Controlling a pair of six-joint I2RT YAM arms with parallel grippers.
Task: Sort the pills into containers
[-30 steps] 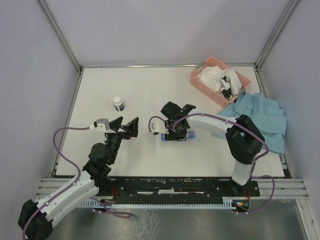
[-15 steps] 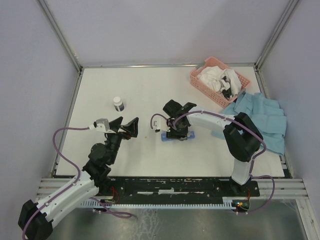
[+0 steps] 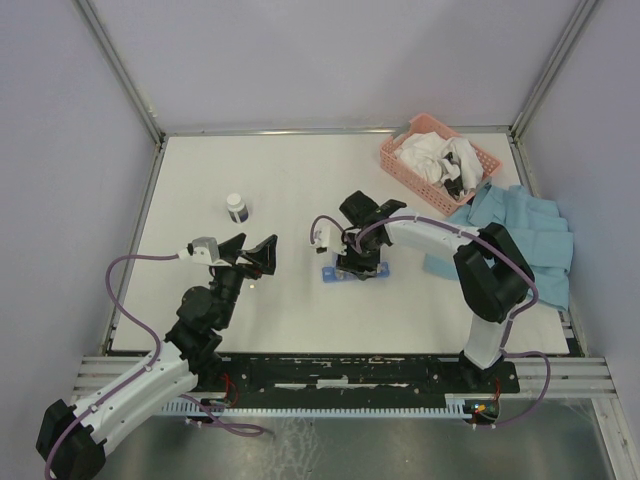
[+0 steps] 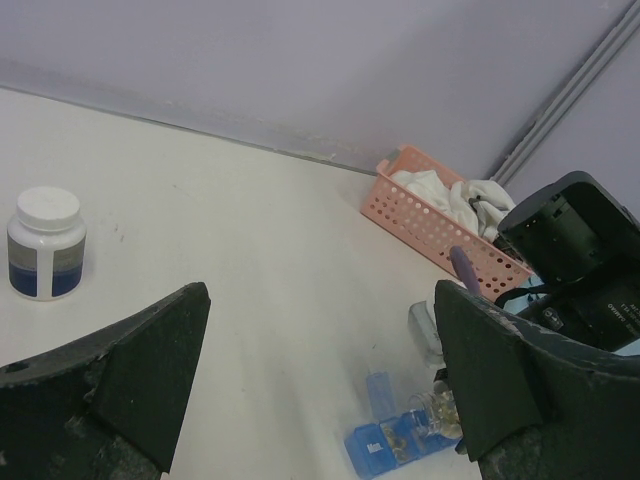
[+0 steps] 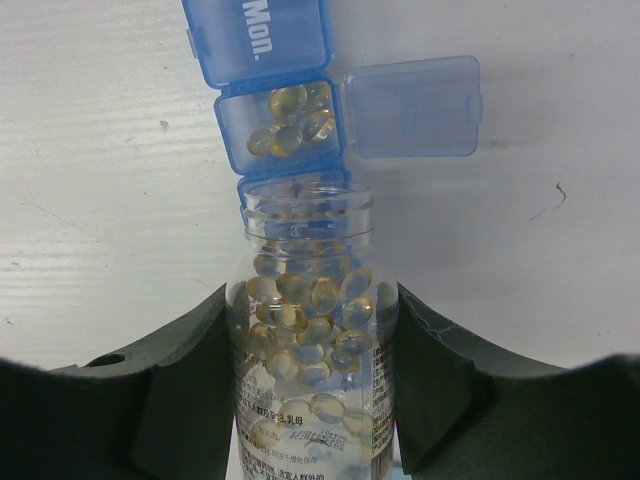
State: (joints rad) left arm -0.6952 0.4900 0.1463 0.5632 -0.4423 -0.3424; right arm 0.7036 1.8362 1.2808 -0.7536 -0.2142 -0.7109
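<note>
Pale lilac walls close round a white desk (image 3: 300,180), with both arms bolted at its near edge. Near the middle lies the blue organiser strip (image 5: 280,130), under the right arm. Seen from the right wrist, one compartment stands open with its lid (image 5: 415,105) swung out to the side, and a small heap of yellowish pills (image 5: 290,118) lies inside it. The next lid along, marked "Mon." (image 5: 255,35), is closed.

The right jaws are clamped on a clear bottle (image 5: 308,330), one black finger (image 5: 180,390) pressing each side of it. The bottle is full of the same pills, and its open mouth points at the strip, over the compartment just beside the filled one. Whether the rim touches the plastic is hard to say from this angle.

The left jaws hang spread wide apart above the desk, well to the left of the strip, holding nothing. Beyond their fingers (image 4: 130,370) the wrist view shows a white-capped bottle (image 4: 45,245) standing upright at far left. A pink basket (image 4: 430,225) of white cloth sits at the far right corner, beside a crumpled blue cloth (image 3: 520,235).
</note>
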